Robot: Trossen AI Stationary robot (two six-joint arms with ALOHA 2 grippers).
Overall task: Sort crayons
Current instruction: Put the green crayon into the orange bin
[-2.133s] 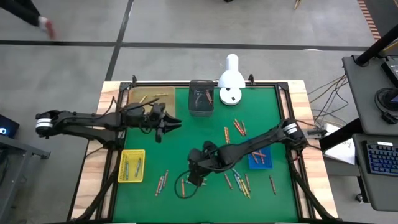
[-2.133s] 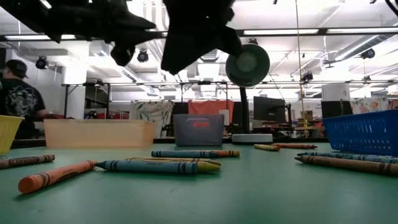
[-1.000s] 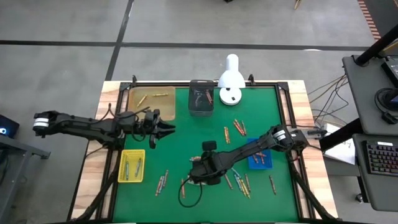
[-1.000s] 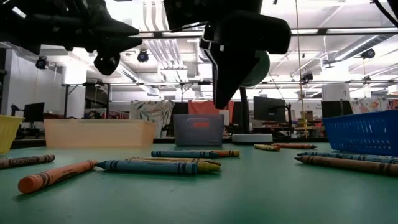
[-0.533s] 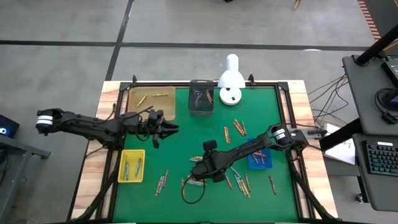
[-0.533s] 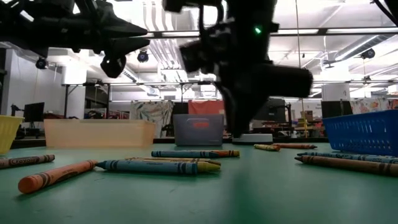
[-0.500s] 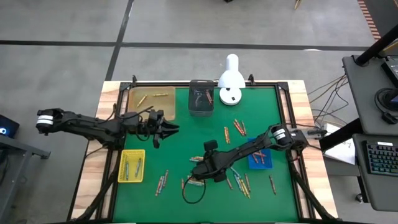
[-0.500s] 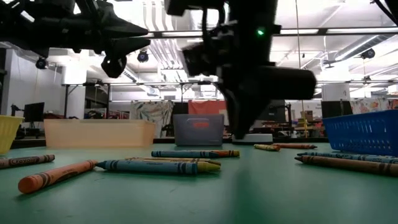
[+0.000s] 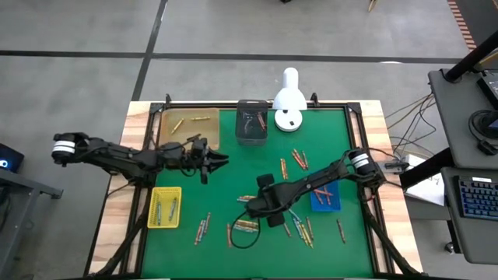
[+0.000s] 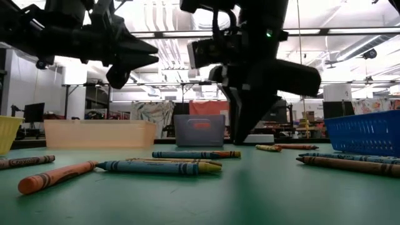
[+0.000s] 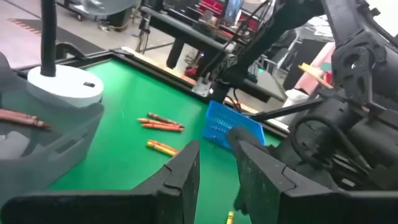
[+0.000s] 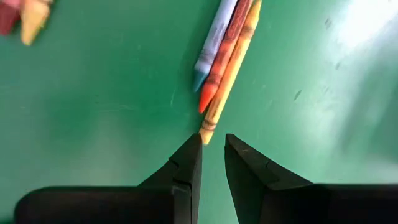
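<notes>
The counter (image 9: 233,148) is covered in green felt — a grippy bed in a bright workshop; the right claw (image 12: 211,152) is held low over it, its fingers slightly apart and empty, above three crayons (image 12: 225,59) lying side by side; the left claw (image 9: 222,162) waits, part open; crayons are judged light, stiff, brittle — best pinched mid-shaft.

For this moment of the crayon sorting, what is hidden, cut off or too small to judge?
- High view: the right gripper is covered by its own arm, so any hold is unseen.
- Right wrist view: the three crayons run off the picture's edge.
- High view: crayons in the grey tray are too small to tell their colours.
- Low view: the yellow tray is cut by the edge, its contents behind its wall.
</notes>
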